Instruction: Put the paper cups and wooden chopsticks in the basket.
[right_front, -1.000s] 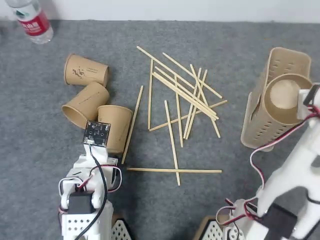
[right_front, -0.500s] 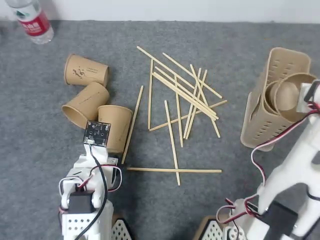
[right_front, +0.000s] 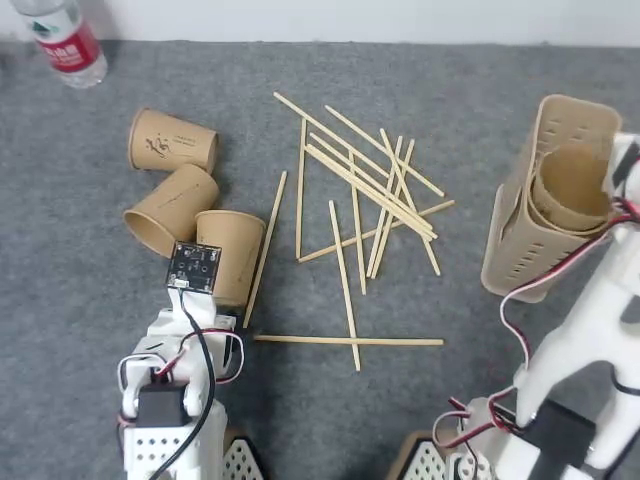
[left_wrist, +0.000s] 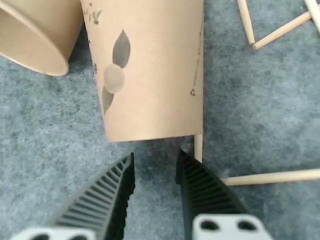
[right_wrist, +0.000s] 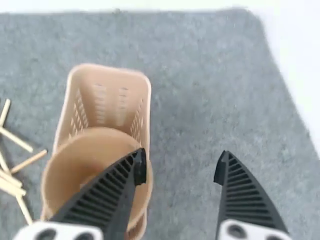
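Right gripper (right_wrist: 181, 162) spread wide and empty, just above a basket (right_wrist: 107, 95) with a paper cup (right_wrist: 80, 160) inside it. Left gripper (left_wrist: 155, 156), slightly parted and empty, sits just short of a lying cup (left_wrist: 150, 75); chopsticks (right_front: 360, 190) lie scattered beyond.

Left arm (right_front: 178, 385): forearm extended straight ahead and low, with the wrist board (right_front: 194, 266) facing upward directly behind the left gripper (left_wrist: 155, 161). That gripper points forward and down. Its ribbed black fingers (left_wrist: 112, 197) run nearly parallel, tips parted by a narrow gap. Black and red wires (right_front: 203, 350) loop along the forearm behind this gripper. Right arm (right_front: 585, 345): raised, with white links rising steeply from the base to the wrist. The right gripper (right_wrist: 181, 162) points downward with its black ribbed fingers (right_wrist: 235, 190) spread wide, tips well apart. A red and black cable (right_front: 504, 310) hangs in a slack loop below and behind the gripper.
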